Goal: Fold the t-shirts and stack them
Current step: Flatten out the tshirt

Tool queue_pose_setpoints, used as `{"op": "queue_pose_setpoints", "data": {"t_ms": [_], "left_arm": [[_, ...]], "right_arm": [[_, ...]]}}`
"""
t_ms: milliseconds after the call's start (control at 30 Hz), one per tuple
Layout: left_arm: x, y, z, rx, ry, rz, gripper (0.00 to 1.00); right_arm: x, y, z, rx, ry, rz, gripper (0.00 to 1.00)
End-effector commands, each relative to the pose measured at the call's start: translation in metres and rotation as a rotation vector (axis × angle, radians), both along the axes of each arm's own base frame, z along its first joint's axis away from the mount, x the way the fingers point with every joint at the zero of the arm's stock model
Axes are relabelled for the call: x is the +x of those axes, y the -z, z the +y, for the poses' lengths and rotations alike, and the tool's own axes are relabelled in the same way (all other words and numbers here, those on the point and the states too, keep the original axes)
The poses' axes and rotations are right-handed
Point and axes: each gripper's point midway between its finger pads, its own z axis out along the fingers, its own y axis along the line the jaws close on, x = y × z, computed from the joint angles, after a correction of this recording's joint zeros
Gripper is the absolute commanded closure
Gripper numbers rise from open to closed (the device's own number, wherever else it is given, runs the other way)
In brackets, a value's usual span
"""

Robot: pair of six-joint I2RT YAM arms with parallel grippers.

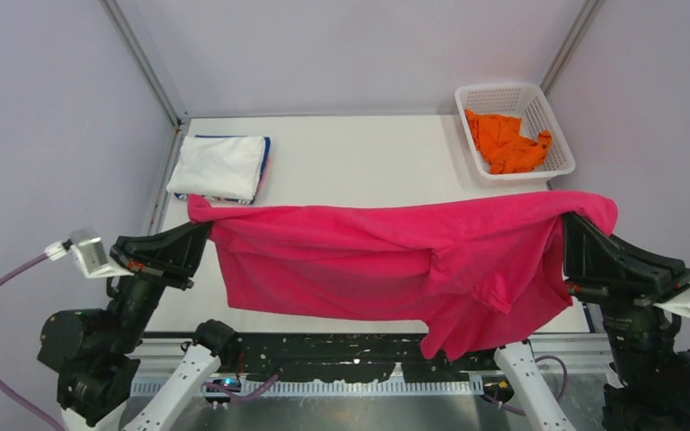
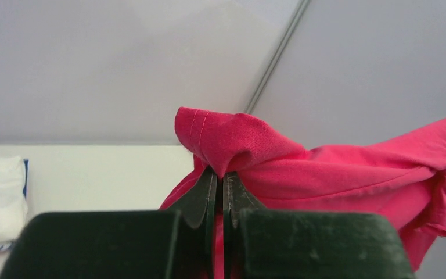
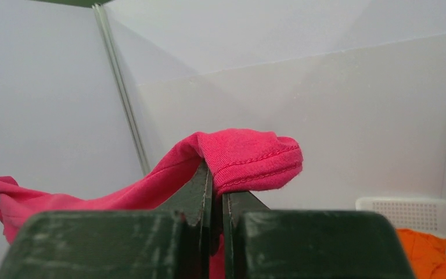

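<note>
Over the desk [image 1: 359,162], the magenta t-shirt [image 1: 386,256] hangs stretched left to right along the near side. The far-right basket [image 1: 559,135] holds an orange t-shirt [image 1: 503,142]; a folded white t-shirt [image 1: 220,166] lies far left. The left pincer [image 1: 205,229] and right pincer [image 1: 568,223] are each clamped tight on a magenta corner.
</note>
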Motion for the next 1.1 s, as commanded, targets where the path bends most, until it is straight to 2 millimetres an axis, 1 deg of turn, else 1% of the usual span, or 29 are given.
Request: {"op": "queue_pose_setpoints", "data": {"t_ms": [0,33,67,100,133,167,200,233,267,300,333,367,400,433,467,500,533,567,600,633,700,800,867,900,933,967,1000,1033,1067], "left_arm": [[0.048,0.067,-0.011,0.050,-0.060,0.237,1.00],[0.061,0.086,-0.011,0.067,-0.088,0.292,1.00],[0.076,0.106,-0.013,0.087,-0.119,0.353,1.00],[0.092,0.128,-0.013,0.105,-0.161,0.409,1.00],[0.114,0.154,-0.010,0.125,-0.235,0.481,1.00],[0.128,0.175,-0.007,0.142,-0.291,0.530,1.00],[0.142,0.199,-0.006,0.176,-0.336,0.590,1.00],[0.159,0.229,-0.006,0.222,-0.376,0.676,1.00],[0.171,0.251,-0.006,0.249,-0.411,0.739,1.00],[0.183,0.269,-0.005,0.268,-0.434,0.781,1.00],[0.196,0.287,-0.005,0.285,-0.448,0.820,1.00],[0.208,0.302,-0.008,0.289,-0.442,0.855,1.00],[0.220,0.316,-0.010,0.289,-0.425,0.893,1.00],[0.232,0.330,-0.014,0.285,-0.400,0.932,1.00],[0.244,0.339,-0.018,0.275,-0.372,0.961,1.00],[0.257,0.350,-0.018,0.277,-0.366,0.998,1.00],[0.270,0.356,-0.019,0.280,-0.360,1.023,1.00],[0.282,0.364,-0.021,0.292,-0.358,1.049,1.00],[0.292,0.371,-0.022,0.306,-0.355,1.078,1.00],[0.302,0.372,-0.025,0.319,-0.347,1.092,1.00],[0.319,0.375,-0.030,0.339,-0.339,1.103,1.00],[0.340,0.372,-0.029,0.340,-0.370,1.090,1.00],[0.351,0.375,-0.026,0.346,-0.398,1.093,1.00],[0.356,0.375,-0.025,0.352,-0.404,1.100,1.00],[0.359,0.378,-0.024,0.361,-0.408,1.121,1.00],[0.362,0.378,-0.024,0.370,-0.410,1.135,1.00],[0.365,0.380,-0.023,0.377,-0.411,1.152,0.91],[0.368,0.379,-0.023,0.386,-0.412,1.158,0.76],[0.371,0.377,-0.022,0.390,-0.409,1.164,0.52]], "right_arm": [[0.061,0.055,-0.004,0.000,0.069,0.217,0.95],[0.071,0.064,-0.005,0.012,0.083,0.244,0.95],[0.093,0.089,-0.002,0.004,0.090,0.318,0.95],[0.109,0.099,-0.007,0.025,0.127,0.350,0.95],[0.131,0.128,-0.006,0.024,0.142,0.427,0.95],[0.150,0.142,-0.011,0.038,0.188,0.469,0.95],[0.169,0.174,-0.012,0.042,0.214,0.547,0.95],[0.190,0.192,-0.019,0.052,0.273,0.593,0.95],[0.205,0.222,-0.021,0.044,0.304,0.655,0.95],[0.226,0.237,-0.026,0.046,0.351,0.683,0.95],[0.236,0.262,-0.027,0.032,0.371,0.729,0.95],[0.257,0.278,-0.026,0.025,0.388,0.755,0.95],[0.267,0.297,-0.024,0.010,0.393,0.790,0.95],[0.288,0.311,-0.019,0.000,0.382,0.808,0.95],[0.298,0.320,-0.015,-0.007,0.375,0.822,0.95],[0.317,0.335,-0.011,-0.017,0.367,0.853,0.95],[0.326,0.340,-0.009,-0.020,0.366,0.862,0.95],[0.343,0.351,-0.006,-0.026,0.367,0.881,0.95],[0.350,0.355,-0.006,-0.022,0.371,0.888,0.95],[0.362,0.363,-0.007,-0.021,0.387,0.901,0.95],[0.375,0.369,-0.007,-0.016,0.401,0.910,0.95],[0.389,0.373,-0.007,-0.011,0.415,0.912,0.95],[0.399,0.378,-0.009,-0.004,0.425,0.916,0.95],[0.405,0.372,-0.008,0.000,0.426,0.904,0.95],[0.409,0.378,-0.009,-0.008,0.429,0.920,0.95],[0.416,0.371,-0.009,-0.012,0.430,0.908,0.95],[0.418,0.380,-0.010,-0.026,0.437,0.940,0.94],[0.425,0.372,-0.010,-0.025,0.438,0.929,0.92],[0.426,0.384,-0.011,-0.041,0.448,0.973,0.87]]}}
